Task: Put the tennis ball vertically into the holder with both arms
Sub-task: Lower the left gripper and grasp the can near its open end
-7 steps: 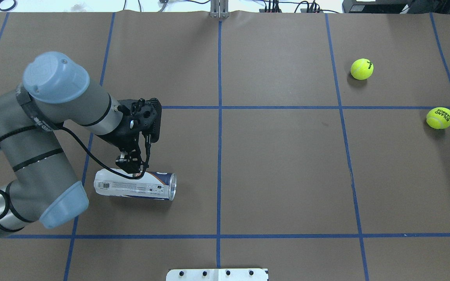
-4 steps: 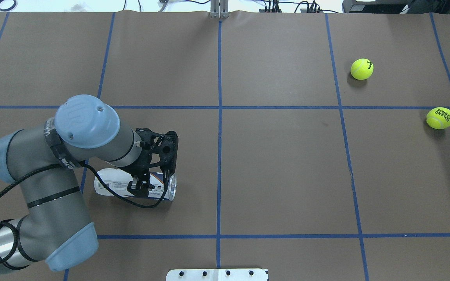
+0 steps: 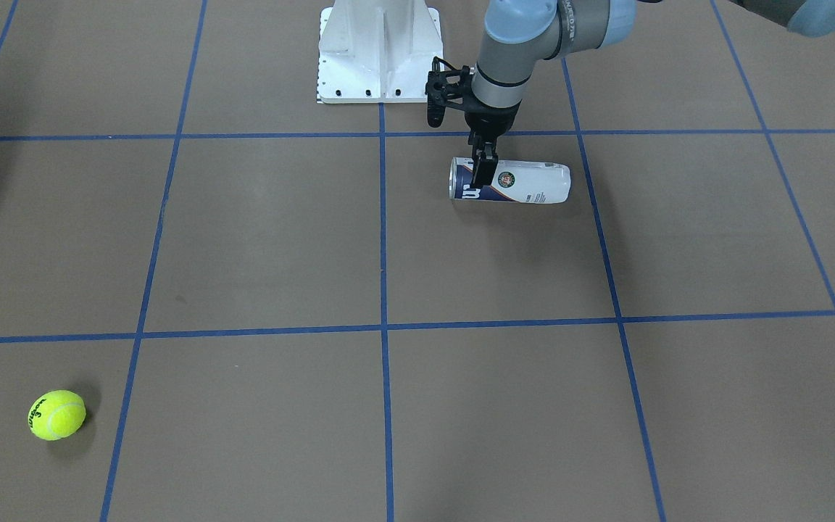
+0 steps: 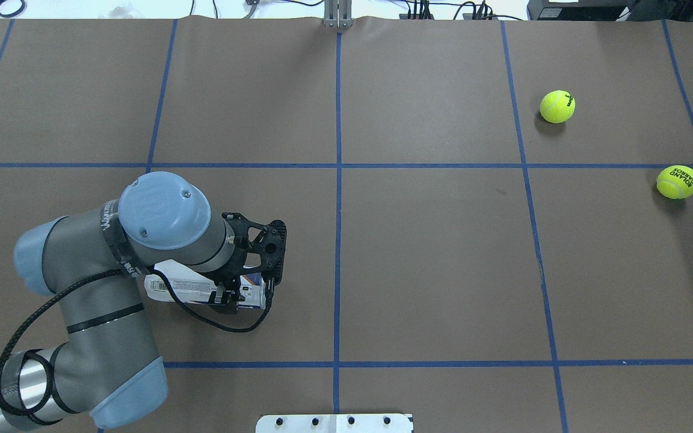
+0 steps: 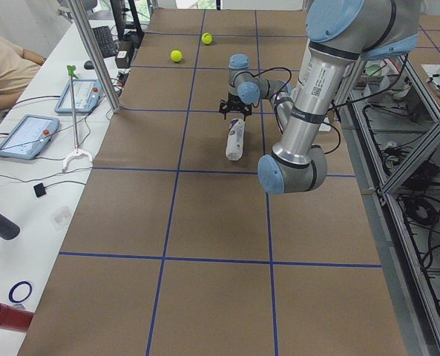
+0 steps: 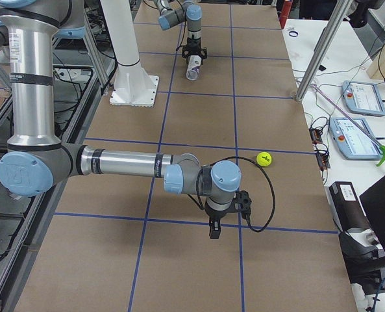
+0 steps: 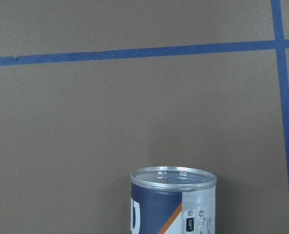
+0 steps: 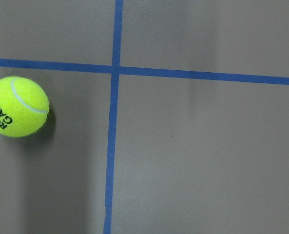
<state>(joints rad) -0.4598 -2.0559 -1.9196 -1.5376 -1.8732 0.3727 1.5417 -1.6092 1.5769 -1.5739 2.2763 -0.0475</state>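
Note:
The holder (image 3: pixel 512 183), a clear can with a white and navy label, lies on its side on the brown table, its silver-rimmed open end towards the table's middle. My left gripper (image 3: pixel 482 164) hangs just above that open end, fingers spread across the can's width and open. In the overhead view the left wrist hides part of the holder (image 4: pixel 181 288). The rim (image 7: pixel 173 178) shows at the bottom of the left wrist view. Two yellow tennis balls (image 4: pixel 557 106) (image 4: pixel 677 181) rest at the far right. My right gripper (image 6: pixel 211 229) hovers low by the nearer ball (image 8: pixel 17 106); I cannot tell its state.
A white pedestal base (image 3: pixel 377 51) stands at the robot's edge of the table, just beside the holder. Blue tape lines divide the table into squares. A person (image 5: pixel 4 67) sits at a side bench with tablets (image 5: pixel 19 137) beyond the far edge.
My left arm has swung towards the robot's side and to the right, bringing its gripper from beside the holder to directly over its open end. Holder and balls have not moved.

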